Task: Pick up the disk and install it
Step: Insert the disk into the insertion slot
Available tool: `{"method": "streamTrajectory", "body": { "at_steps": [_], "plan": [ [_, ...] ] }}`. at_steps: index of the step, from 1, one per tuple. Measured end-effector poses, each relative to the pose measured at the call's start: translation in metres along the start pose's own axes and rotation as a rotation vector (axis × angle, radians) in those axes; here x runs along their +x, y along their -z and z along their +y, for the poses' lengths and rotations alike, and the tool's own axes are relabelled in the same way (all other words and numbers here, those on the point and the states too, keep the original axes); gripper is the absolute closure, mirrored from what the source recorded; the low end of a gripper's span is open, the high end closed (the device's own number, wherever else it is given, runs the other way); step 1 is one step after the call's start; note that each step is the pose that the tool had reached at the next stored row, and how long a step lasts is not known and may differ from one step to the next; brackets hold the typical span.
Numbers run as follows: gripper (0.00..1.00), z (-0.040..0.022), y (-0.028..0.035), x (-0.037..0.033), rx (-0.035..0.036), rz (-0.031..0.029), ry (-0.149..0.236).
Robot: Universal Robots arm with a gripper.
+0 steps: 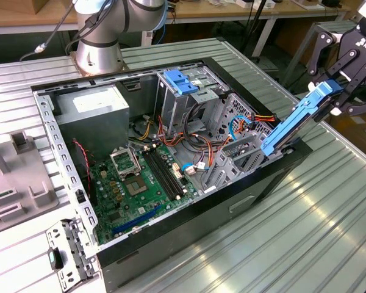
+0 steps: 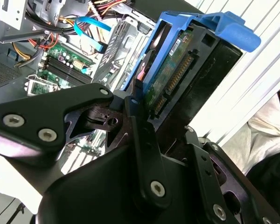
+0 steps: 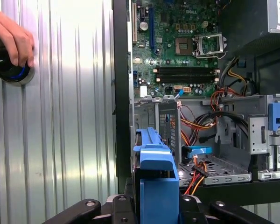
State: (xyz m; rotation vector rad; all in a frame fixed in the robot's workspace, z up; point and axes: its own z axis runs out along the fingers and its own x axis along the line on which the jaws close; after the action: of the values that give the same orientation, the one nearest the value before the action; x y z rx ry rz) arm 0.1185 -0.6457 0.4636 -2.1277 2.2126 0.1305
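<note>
Going from the exterior view's left: the grey power-supply box [image 1: 91,108] sits in the case's far corner, well apart from the work, so ignore it. The motherboard [image 1: 140,177] lies flat on the case floor. Next, orange and red cables [image 3: 196,125] run just beside the metal drive cage [image 1: 241,155]. At the exterior view's right your gripper [image 1: 331,101] is clamped on the upper end of the disk [image 1: 296,125]. The disk hangs tilted, its lower end down at the case wall [image 1: 201,226] near the cage, and by my judgement it is not seated. Risks:
- The low corner could catch the wall's rim or the cage edge and twist the disk in the grip.
- Cables beside the cage could get pinched.
- The blue rails could bind if it enters skewed.

Room: there is open air above the case and bare ribbed worktop [image 1: 317,232] outside the wall. In the first wrist view a hand [image 3: 11,39] rests on a dark knob [image 3: 7,67] on that worktop, so mind it.
</note>
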Motion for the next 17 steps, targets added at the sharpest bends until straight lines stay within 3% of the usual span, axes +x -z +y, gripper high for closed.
{"method": "streamTrajectory", "body": {
  "at_steps": [17],
  "plan": [
    [0.64,0.008,-0.0003,0.0003,0.0,0.0,0.0]
  ]
}}
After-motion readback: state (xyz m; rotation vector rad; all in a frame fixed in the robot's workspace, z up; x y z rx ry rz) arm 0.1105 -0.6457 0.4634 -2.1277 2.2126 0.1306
